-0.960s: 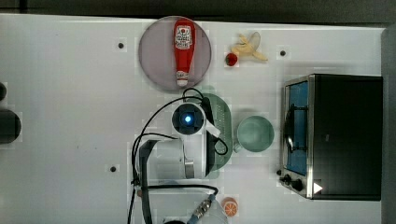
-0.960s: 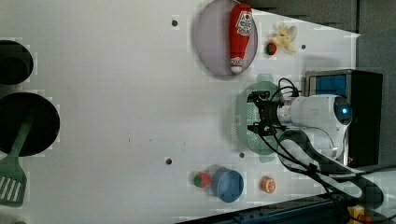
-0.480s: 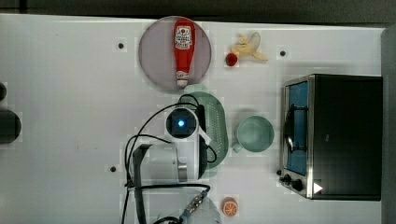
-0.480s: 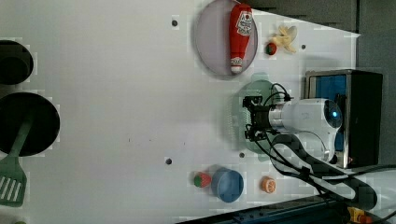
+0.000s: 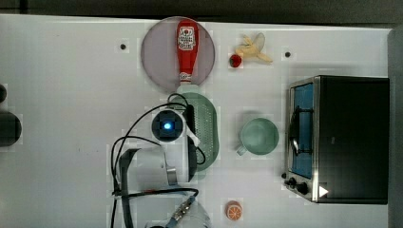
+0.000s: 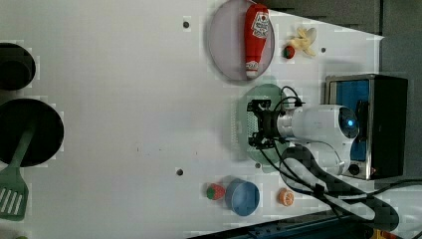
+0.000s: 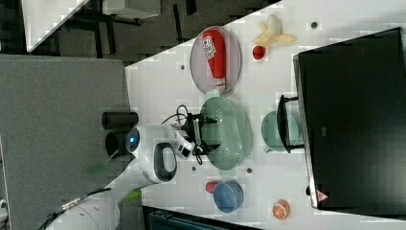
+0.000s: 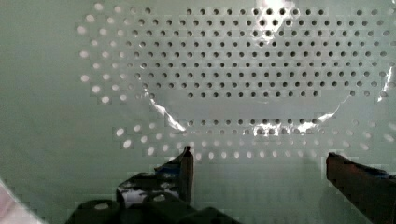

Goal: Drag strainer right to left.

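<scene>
The strainer is a pale mint-green oval basket with a perforated bottom, lying lengthwise at mid-table just below the plate in the top view. My gripper reaches down into it, at the side nearer the top view's left. The left view shows the gripper over the strainer with its fingers spread. In the right view the gripper stands inside the strainer's rim. Close up, the strainer's holed floor lies under the gripper, open, with nothing between the fingertips.
A mint-green mug stands just to the top view's right of the strainer. A ketchup bottle lies on a grey plate above it. A toaster oven is at the right. A blue bowl and orange slice are near the front.
The arm and the strainer have slid together toward the top view's left, widening the gap to the mug. The fingers have stayed spread.
</scene>
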Available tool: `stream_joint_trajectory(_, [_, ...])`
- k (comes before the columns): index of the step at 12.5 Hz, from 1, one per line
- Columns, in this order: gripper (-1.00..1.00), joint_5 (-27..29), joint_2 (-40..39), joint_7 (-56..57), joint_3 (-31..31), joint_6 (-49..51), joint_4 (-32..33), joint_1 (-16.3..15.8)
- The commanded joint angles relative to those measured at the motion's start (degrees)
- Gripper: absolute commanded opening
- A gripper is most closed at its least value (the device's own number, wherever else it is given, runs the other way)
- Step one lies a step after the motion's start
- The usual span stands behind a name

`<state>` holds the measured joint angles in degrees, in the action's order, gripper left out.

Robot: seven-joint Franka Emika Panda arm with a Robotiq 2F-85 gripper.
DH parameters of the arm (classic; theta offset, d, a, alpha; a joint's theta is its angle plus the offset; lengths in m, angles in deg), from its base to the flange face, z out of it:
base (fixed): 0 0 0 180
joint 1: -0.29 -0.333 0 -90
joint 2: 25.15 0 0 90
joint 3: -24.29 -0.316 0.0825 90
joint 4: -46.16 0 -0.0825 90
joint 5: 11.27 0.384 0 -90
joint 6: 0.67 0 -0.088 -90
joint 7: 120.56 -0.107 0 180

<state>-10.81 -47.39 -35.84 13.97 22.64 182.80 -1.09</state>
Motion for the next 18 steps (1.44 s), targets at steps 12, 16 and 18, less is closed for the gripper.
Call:
stream_joint_trajectory(12, [1.0,1.6,-5.6,-19.2,-4.5,0.8,-9.7,-11.2])
stream_joint_trajectory(16, [1.0,1.7,-8.7,-23.0,-4.5,1.9,-14.9,-14.5])
stream_joint_trajectory(18, [1.0,1.7,-10.5,-24.8,-4.5,2.1,-17.2,-15.8])
